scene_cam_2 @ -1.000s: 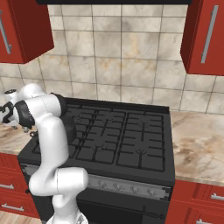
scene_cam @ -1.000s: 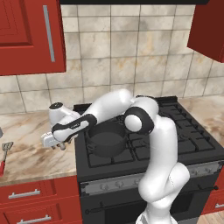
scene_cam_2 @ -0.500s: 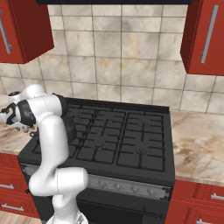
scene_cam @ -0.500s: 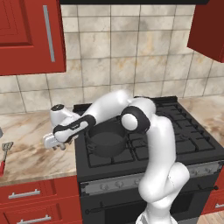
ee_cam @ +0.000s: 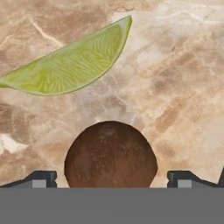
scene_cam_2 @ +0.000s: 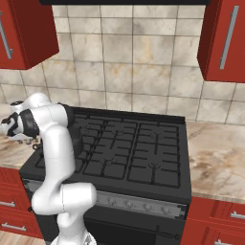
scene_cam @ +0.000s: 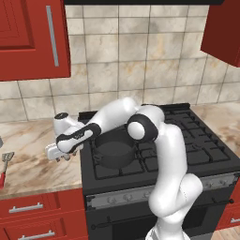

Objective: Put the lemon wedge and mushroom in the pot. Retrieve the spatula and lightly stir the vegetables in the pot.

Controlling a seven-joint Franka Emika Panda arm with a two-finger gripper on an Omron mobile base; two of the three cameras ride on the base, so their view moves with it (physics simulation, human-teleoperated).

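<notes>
Two small items lay on the marble counter (ee_cam: 183,78) under your hand: the mushroom (ee_cam: 110,154), brown cap up, sat between the two dark fingertips (ee_cam: 41,178), and the lemon wedge (ee_cam: 70,64) lay just beyond it, apart. Your gripper (scene_cam: 61,155) stood wide open around the mushroom, not closed on it. Since a second earlier, you had lowered the hand closer to the counter, left of the stove (scene_cam: 187,136). The pot (scene_cam: 114,150) sat on a burner; the spatula (scene_cam: 4,165) lay far left.

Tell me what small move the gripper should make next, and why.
Probably lower straight down and close. In the hand view the open gripper straddles the mushroom, one tip on each side of its cap, while the lemon wedge lies apart on the counter.
</notes>
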